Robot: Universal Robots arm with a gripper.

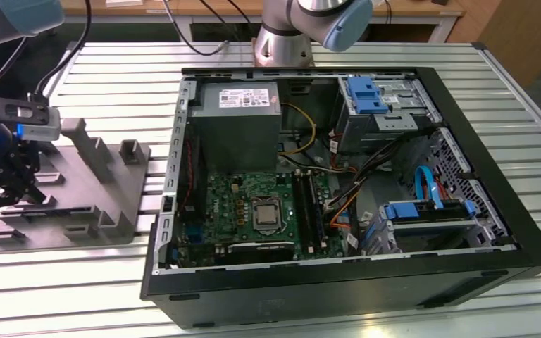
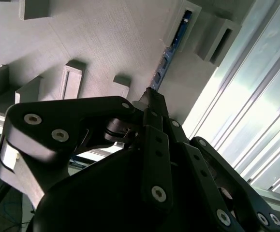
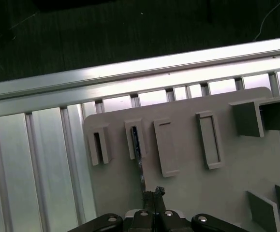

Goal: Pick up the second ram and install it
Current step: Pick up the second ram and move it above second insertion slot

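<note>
Fig.: single-arm rig, grasp stage at the holder. The gripper hangs over the grey plastic holder tray with upright posts. The tray lies on the slatted aluminium worktop near its edge at the exterior view's left, well apart from the green motherboard inside the open black computer case. The second ram, a thin, flat dark blue-green memory stick w/ black chips, stands on its long edge on the tray. Its far end sits in a raised rectangular pocket in the row along the tray edge nearest the worktop's edge; its near end sits in a second pocket, and the fingers are at its middle. Key relation: the stick's long axis runs straight out from the fingertips, in line w/ the gripper's mid-plane, as seen in both wrist views. The fingers are drawn together about the stick's middle, apparently pinching it across its thin faces, w/ no gap visible. The stick is not yet clear of its pockets, so install is judged not begun.
</note>
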